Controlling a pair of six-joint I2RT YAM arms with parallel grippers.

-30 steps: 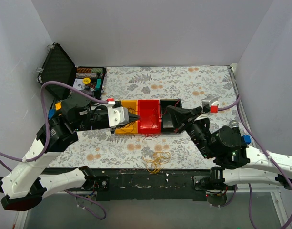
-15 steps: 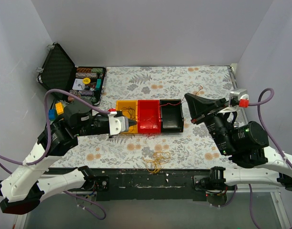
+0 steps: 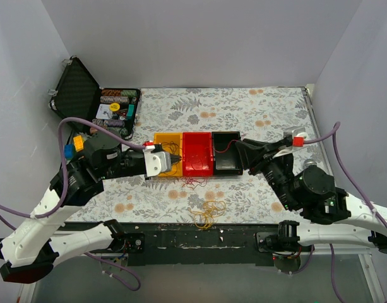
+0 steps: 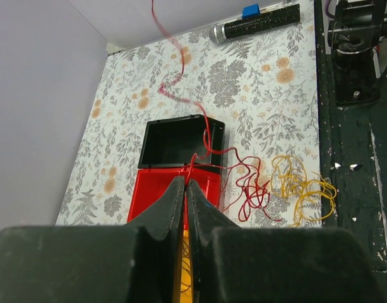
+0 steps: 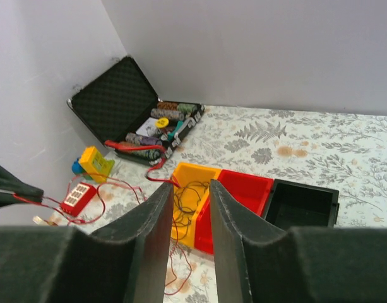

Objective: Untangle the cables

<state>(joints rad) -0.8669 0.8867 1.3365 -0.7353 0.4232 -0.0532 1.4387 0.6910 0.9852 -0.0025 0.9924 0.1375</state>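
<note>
Three bins (image 3: 197,153), yellow perhaps with cables (image 5: 190,189).

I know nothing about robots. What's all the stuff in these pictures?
cloth: 1, floral, covers the work surface
yellow bin: 1, yellow, left end of a row at mid-cloth
red bin: 1, red, middle of row
black bin: 1, black, right end
red cable: count unclear, red, heaped before the bins
yellow cable: loose loops, yellow, cloth's near edge
dark cable: loops, dark, in yellow bin
case: 1, black, open, far left, chips inside
block: 1, orange-yellow, beside case
left claw: 1, black, shut on red cable, above yellow bin
right claw: 1, black, open, by black bin
</note>
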